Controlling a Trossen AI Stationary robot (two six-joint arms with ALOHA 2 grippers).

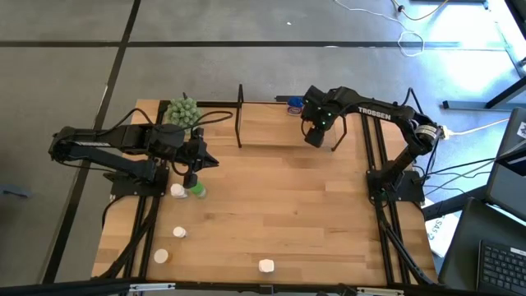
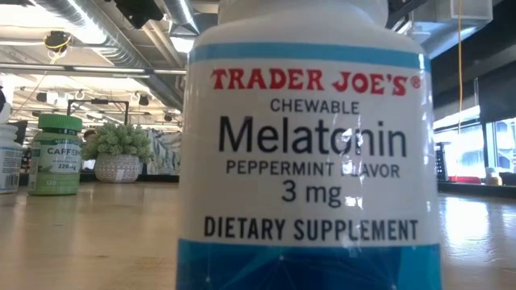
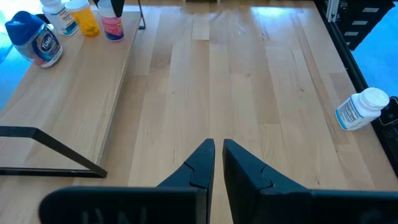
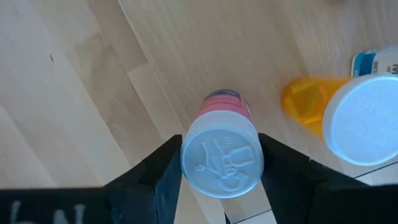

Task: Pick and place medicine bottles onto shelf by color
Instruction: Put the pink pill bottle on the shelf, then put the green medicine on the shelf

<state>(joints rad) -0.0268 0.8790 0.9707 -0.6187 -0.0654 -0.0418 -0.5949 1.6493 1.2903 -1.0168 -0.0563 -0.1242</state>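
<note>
Two end effectors face you: your right end effector [image 4: 219, 163] straddles a pink-red bottle [image 4: 222, 152] standing on the shelf [image 1: 283, 123], beside an orange bottle [image 4: 303, 102]; your left end effector [image 3: 217, 163], nearly closed and empty, hangs over the bench [image 1: 288, 214] near a green bottle [image 1: 198, 191].

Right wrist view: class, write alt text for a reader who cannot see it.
The right tool straddles a pink bottle with a white cap, standing on the light-wood shelf. Beside it stand an orange bottle and a white-capped bottle.
</note>
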